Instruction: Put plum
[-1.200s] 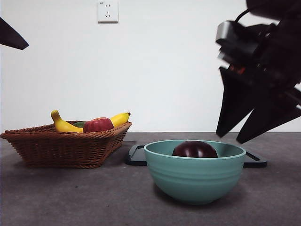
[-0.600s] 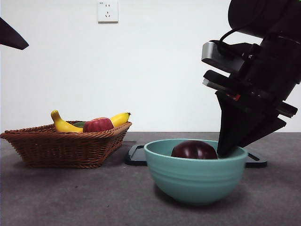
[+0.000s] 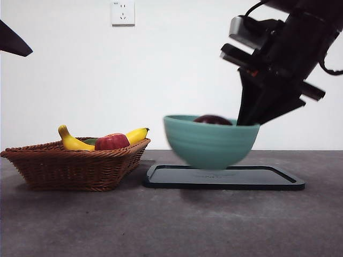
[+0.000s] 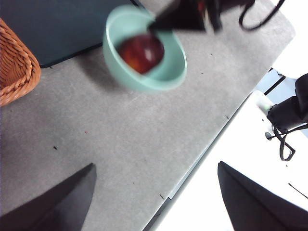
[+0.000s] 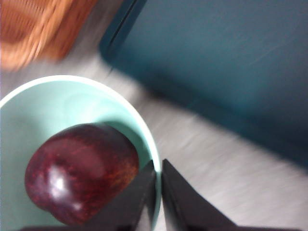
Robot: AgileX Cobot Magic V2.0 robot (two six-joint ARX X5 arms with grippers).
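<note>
The right gripper point(image 3: 247, 122) holds the green bowl point(image 3: 210, 140) by its rim. Its jaws are pinched tight on the thin wall of the bowl, one jaw inside and one outside. The bowl is up in the air, in front of the dark tray point(image 3: 225, 178), and does not touch it. The bowl looks a bit blurry in the front view.

The plum point(image 5: 82, 173) sits inside the green bowl. It is dark red and purple and shiny. In the right wrist view it lies just beside the jaws, near the wall of the bowl. In the front view only the top of the plum point(image 3: 213, 120) peeks over the rim.

The dark tray lies flat on the grey bench point(image 3: 80, 225). Next to the tray stands a brown basket point(image 3: 69, 167). In the basket there is a yellow banana point(image 3: 75, 142) and a red apple point(image 3: 111, 142).

The left gripper point(image 4: 154, 202) is up high, away from the bowl. Its jaws are spread wide apart and hold nothing. From its camera you can see the green bowl point(image 4: 168, 77) from above with the plum point(image 4: 142, 52) in it, and a bit of the basket point(image 4: 17, 72) at the side.
</note>
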